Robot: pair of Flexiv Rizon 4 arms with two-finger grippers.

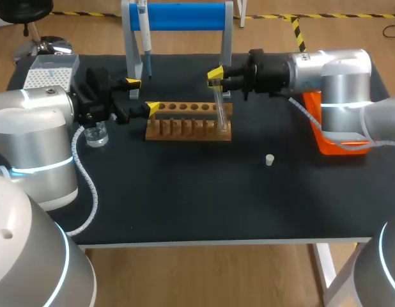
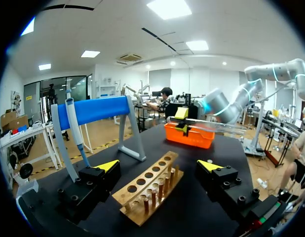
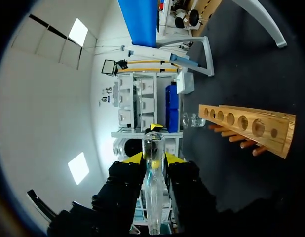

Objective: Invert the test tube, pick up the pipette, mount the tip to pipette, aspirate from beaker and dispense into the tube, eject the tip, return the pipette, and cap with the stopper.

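My right gripper [image 3: 153, 159] is closed narrowly on the test tube [image 3: 153, 197], with both yellow tips pressing on the glass from opposite sides. The tube runs out from between the fingertips, across the line of the gripper. In the left wrist view the tube lies about level, raised above the wooden rack [image 2: 147, 190] at the end farthest from my left gripper [image 2: 158, 168]. I cannot tell whether any liquid is in the tube. My left gripper stands wide open and holds nothing. The near end of the rack lies ahead of it, between and below the two fingers, and in the head view one yellow tip sits just beside that end. I cannot tell whether the tip touches the rack. The pipette [image 2: 76, 128] hangs upright on the blue-barred stand [image 2: 93, 111], ahead of my left gripper and outside one finger. The beaker [image 1: 95, 135] stands on the table [image 1: 197, 204] behind the left fingertips, just beside the gripper body. The stopper [image 1: 269, 160] lies alone on the table, well apart from my right gripper and clear of the rack. The orange tray [image 1: 332, 142] sits beneath my right arm, behind the gripper.
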